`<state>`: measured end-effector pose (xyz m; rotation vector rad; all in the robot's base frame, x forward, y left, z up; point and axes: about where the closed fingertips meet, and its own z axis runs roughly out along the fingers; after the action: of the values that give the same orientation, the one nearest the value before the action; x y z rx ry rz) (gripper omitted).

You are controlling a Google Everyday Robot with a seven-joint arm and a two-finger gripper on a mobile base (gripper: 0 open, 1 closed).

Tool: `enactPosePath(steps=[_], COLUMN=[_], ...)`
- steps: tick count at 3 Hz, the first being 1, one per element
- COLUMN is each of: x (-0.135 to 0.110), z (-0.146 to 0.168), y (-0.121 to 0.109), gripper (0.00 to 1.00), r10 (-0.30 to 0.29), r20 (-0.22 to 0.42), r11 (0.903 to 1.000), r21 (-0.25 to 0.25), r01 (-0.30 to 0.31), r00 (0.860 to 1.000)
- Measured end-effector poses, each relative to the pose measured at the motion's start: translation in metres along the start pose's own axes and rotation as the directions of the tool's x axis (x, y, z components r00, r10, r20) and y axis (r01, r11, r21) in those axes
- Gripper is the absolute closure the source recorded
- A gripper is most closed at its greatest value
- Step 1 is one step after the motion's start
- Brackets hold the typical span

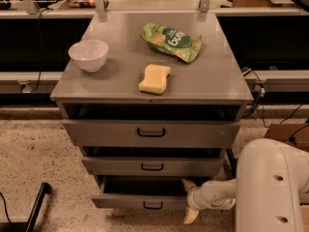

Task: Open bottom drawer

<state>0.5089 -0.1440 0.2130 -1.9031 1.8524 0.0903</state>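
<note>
Flanking right corner of bottom drawer (140,203), gripper (189,200) spread wide, drawer partly out

The robot's body fills the lower right of the frame as a large, smooth white shell (270,187) with rounded edges and two small dark recessed holes in its face, one above the other. A glossy white tubular forearm (219,193), built of rounded segments with darker seams between them, runs left from it. At bottom centre-right it ends in the gripper (187,201), whose two pale, yellowish, tapering fingers (191,215) stand well apart.
</note>
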Motion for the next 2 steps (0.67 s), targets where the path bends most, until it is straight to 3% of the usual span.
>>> enactPosePath(steps=[1,2], x=[0.0077,0.0142], z=[0.013,0.0228], y=[0.0029,0.0076], gripper=[0.0,0.1], r10=[0.016,0.028], r20=[0.011,0.015], r11=[0.9996,0.9984], r21=[-0.024,-0.049], r01=[-0.016,-0.027], r00=[1.0,0.999])
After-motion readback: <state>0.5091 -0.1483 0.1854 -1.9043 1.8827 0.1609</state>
